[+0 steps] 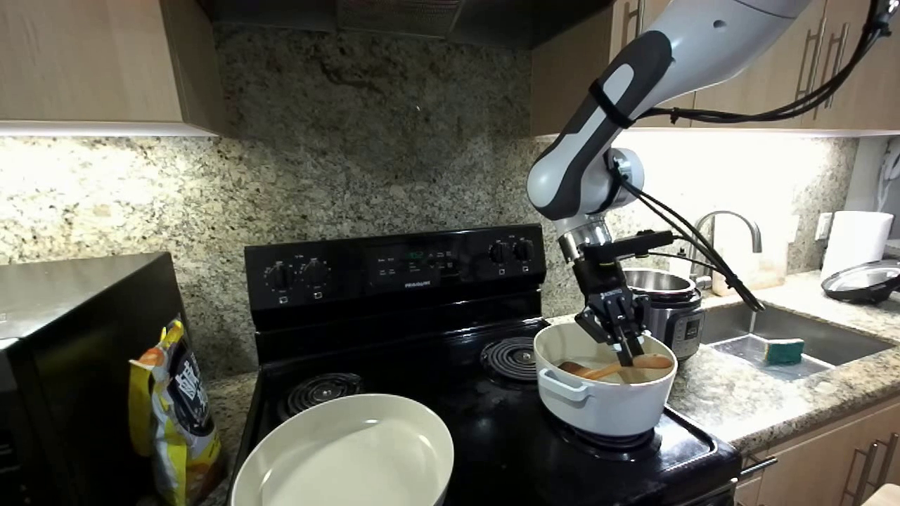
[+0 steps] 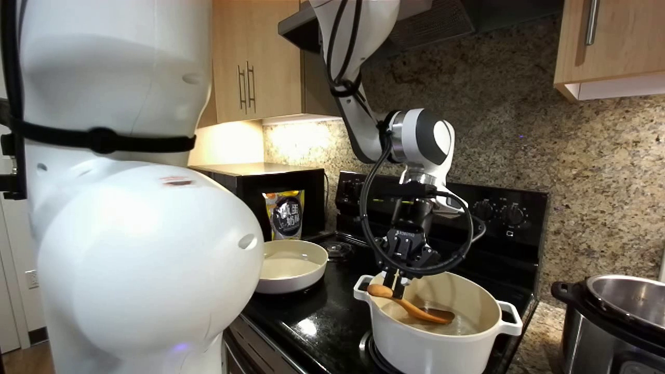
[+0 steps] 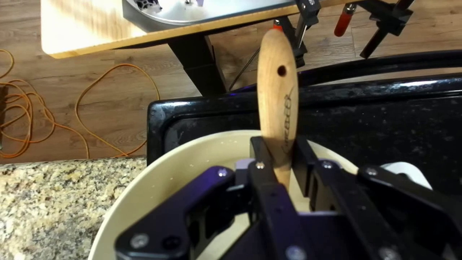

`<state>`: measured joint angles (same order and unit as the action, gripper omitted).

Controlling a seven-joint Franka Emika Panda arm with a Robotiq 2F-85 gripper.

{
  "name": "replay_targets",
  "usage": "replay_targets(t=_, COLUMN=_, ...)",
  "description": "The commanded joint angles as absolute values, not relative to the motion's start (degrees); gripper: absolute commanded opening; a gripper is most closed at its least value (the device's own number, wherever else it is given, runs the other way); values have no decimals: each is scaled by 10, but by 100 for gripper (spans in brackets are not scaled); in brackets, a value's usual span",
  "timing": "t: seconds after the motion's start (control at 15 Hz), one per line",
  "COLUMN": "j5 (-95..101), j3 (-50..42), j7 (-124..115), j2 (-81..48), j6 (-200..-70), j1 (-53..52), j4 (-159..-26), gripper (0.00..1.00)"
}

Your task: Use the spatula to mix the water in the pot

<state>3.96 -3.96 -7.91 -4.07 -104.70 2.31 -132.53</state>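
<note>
The black two-fingered gripper (image 3: 278, 153) has its jaws clamped on the handle of a slim, tan, wooden spatula (image 2: 412, 308); the wrist view shows a finger pressed to each side of the wood, and the rounded end, with its small hole, sticking out past them.

The spatula slants down into a wide, low, white round pot (image 2: 431, 358) with small side handles and a cream interior. Its darker, wet-looking head lies in the shallow clear water (image 2: 465, 326), while the handle rises towards the rim. Whether wood and rim touch, I can't tell from here. The pot sits on a black coil burner (image 1: 626, 444) at the corner of the glossy black stove (image 1: 485, 436), just beside the speckled granite counter (image 1: 738, 400).

So the setting-up looks finished to me: tool gripped, pot in place, working end down where the water is. What is left, I'd judge, is the mixing, or whatever part of it remains; a single instant shows no stroke, and I see no clear swirl on the surface to go by.

The next move probably calls for a sweep around the pot with the head kept low. The spatula lies at a shallow angle, so a wide sweep could knock its handle on the wall or twist it between the fingers.
</note>
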Motion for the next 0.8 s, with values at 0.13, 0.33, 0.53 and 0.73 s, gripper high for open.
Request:
replay_targets(t=0.13, j5=52, j3=-60, j7=-94, j2=-32, j6=-1036, j1=44, j4=-1321, gripper=7)
replay_targets(t=0.33, j5=73, j3=-66, j7=-71, j2=-9, j6=-1006, j1=49, j4=-1335, gripper=7)
replay_targets(t=0.53, j5=90, j3=-64, j7=-46, j2=15, j6=-977, j1=48, j4=-1345, gripper=7)
replay_targets(t=0.73, j5=100, j3=-54, j7=-2, j2=30, j6=-945, j1=40, j4=-1345, gripper=8)
